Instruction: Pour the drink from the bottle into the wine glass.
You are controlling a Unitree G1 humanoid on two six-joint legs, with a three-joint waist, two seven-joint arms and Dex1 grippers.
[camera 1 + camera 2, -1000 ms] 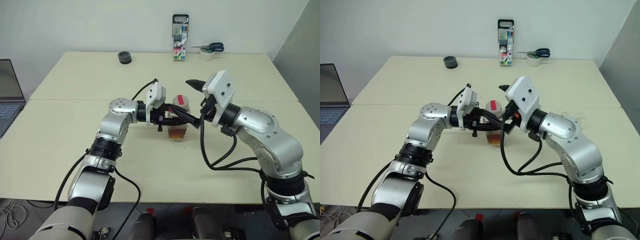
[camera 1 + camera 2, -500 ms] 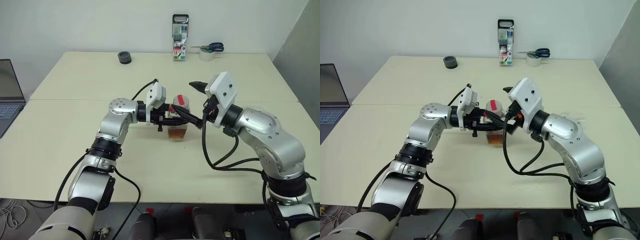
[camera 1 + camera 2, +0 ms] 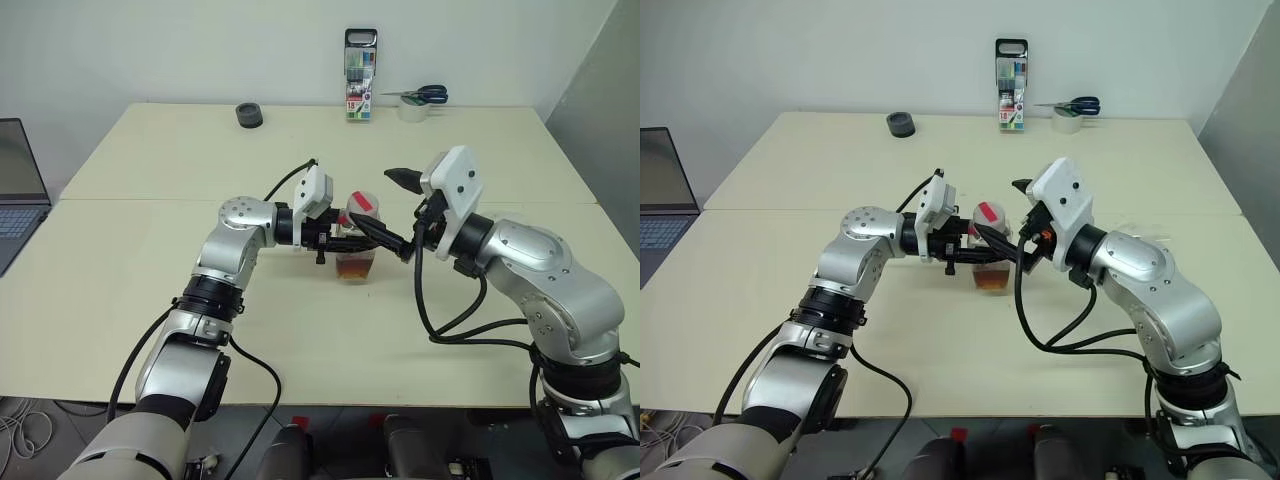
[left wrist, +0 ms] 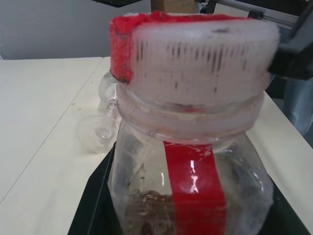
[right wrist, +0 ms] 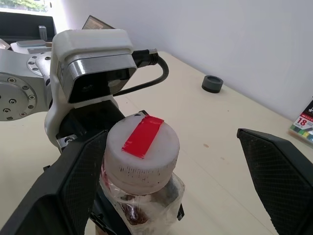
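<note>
Left claw (image 3: 352, 232) still clamps bottle (image 3: 357, 243); right claw (image 3: 402, 215), apart, moved slightly right.

Left hand (image 3: 352, 238) clamped on the bottle (image 3: 358, 240), upright mid-tabletop (image 3: 150, 180), amber drink (image 3: 355, 266) in its lower part, cap (image 3: 363, 203) on. Right hand (image 3: 402, 212) spread wide beside the cap. Far edge: black puck (image 3: 249, 115), marker pack (image 3: 360, 74), scissors (image 3: 420, 95) on tape roll (image 3: 413, 108). Laptop (image 3: 18, 190) at left.
</note>
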